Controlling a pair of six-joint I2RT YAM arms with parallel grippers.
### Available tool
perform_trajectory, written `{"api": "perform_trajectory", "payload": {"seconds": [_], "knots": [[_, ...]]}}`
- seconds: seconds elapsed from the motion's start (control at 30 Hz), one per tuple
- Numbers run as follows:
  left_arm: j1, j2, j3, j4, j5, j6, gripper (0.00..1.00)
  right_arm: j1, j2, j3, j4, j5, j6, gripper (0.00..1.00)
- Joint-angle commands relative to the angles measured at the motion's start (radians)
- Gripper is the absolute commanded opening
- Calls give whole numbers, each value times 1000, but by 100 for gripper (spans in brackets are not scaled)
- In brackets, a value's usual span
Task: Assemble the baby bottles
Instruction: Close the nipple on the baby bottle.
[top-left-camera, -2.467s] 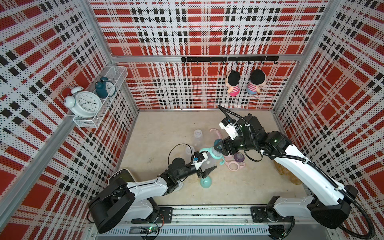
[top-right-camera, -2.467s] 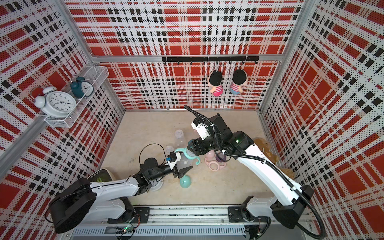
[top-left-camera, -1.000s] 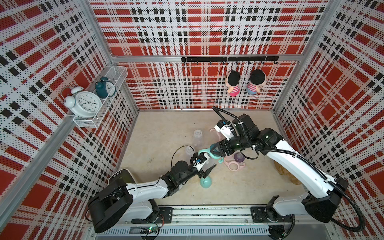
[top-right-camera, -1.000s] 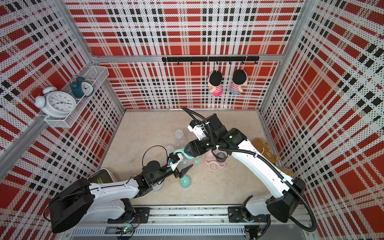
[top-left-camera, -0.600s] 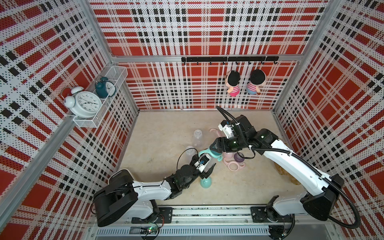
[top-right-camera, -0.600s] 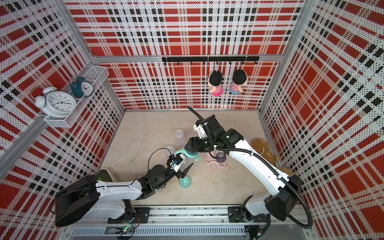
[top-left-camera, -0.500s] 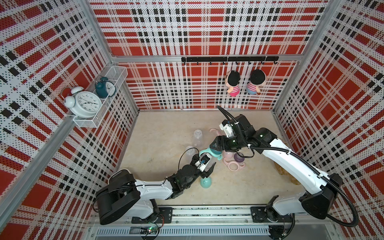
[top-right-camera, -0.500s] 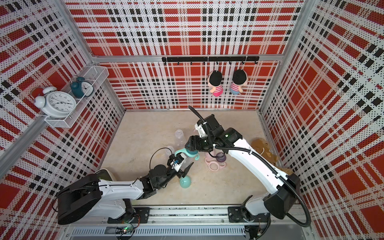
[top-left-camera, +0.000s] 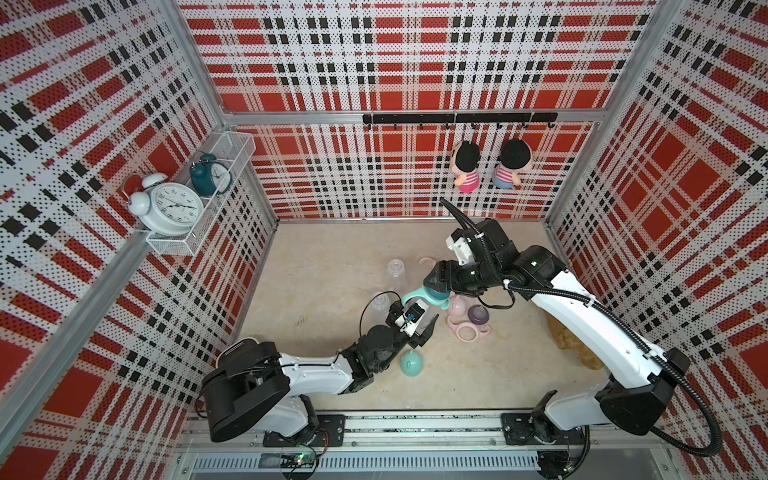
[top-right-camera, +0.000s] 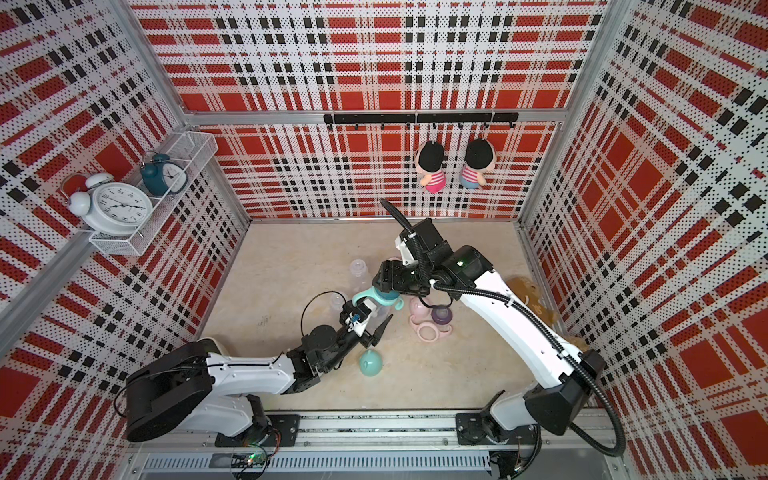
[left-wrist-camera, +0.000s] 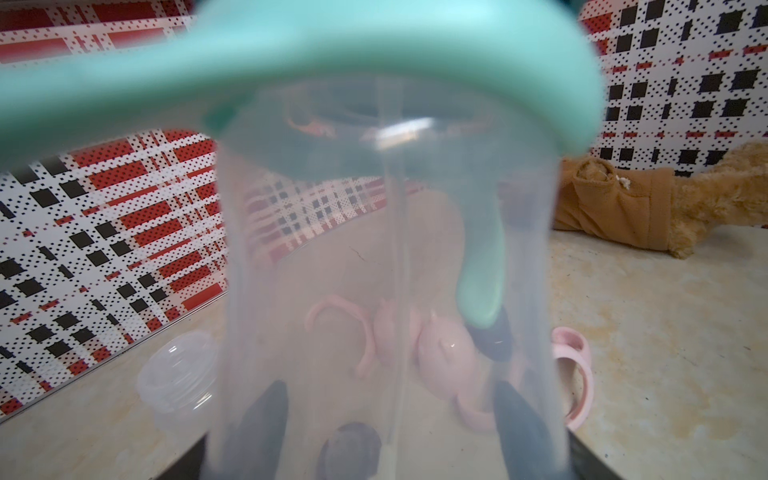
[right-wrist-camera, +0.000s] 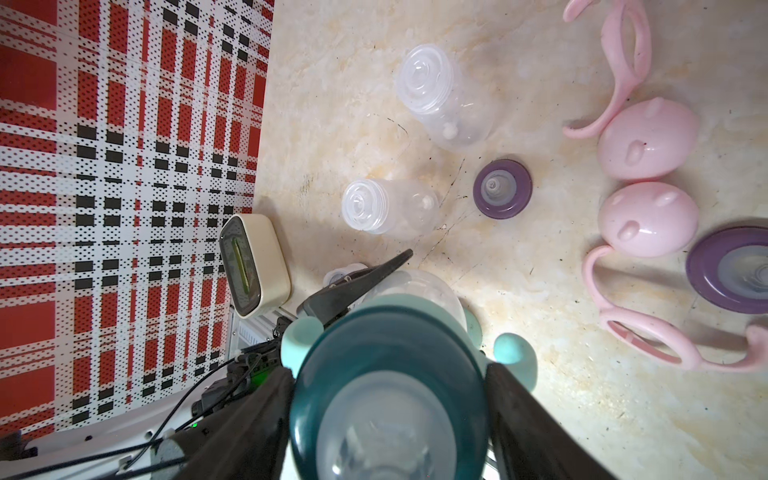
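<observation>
My left gripper (top-left-camera: 417, 318) is shut on a clear bottle (left-wrist-camera: 390, 270) and holds it upright above the floor. A light teal two-handled ring (top-left-camera: 409, 296) sits round the bottle's neck. My right gripper (right-wrist-camera: 388, 378) reaches in from above, opening around the dark teal nipple collar (right-wrist-camera: 390, 353) that sits on the bottle's mouth. A teal dome cap (top-left-camera: 411, 362) lies on the floor beside the left arm. Two more clear bottles (right-wrist-camera: 440, 104) (right-wrist-camera: 386, 205) stand loose nearby, along with two pink dome caps (right-wrist-camera: 648, 137), purple nipple collars (right-wrist-camera: 503, 189) and pink handle rings (right-wrist-camera: 648, 332).
A brown plush toy (top-left-camera: 569, 340) lies against the right wall. A cream box with a dark screen (right-wrist-camera: 253, 266) sits by the left wall. Alarm clocks (top-left-camera: 170, 203) stand in a wire shelf on the left wall. Two dolls (top-left-camera: 467, 166) hang from the back rail.
The left arm's wrist has turned while its gripper keeps the bottle under the teal ring. The right gripper has barely shifted on the collar.
</observation>
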Motion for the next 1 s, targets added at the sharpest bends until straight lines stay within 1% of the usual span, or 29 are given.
{"api": "perform_trajectory", "payload": {"seconds": [0.0, 0.07, 0.3, 0.43, 0.63, 0.97], "knots": [[-21, 6, 61, 92, 71, 42, 0, 16, 34, 30, -27, -6, -26, 73], [-21, 6, 65, 82, 78, 42, 0, 17, 46, 55, -49, 16, -45, 73], [-19, 26, 85, 63, 100, 40, 0, 22, 75, 93, -81, 28, -57, 76], [-19, 36, 92, 63, 110, 42, 0, 26, 76, 98, -87, 38, -60, 80], [-13, 46, 95, 61, 124, 42, 0, 27, 75, 123, -101, 53, -68, 80], [16, 52, 89, 74, 175, 9, 0, 36, 64, 143, -126, 70, -73, 85]]}}
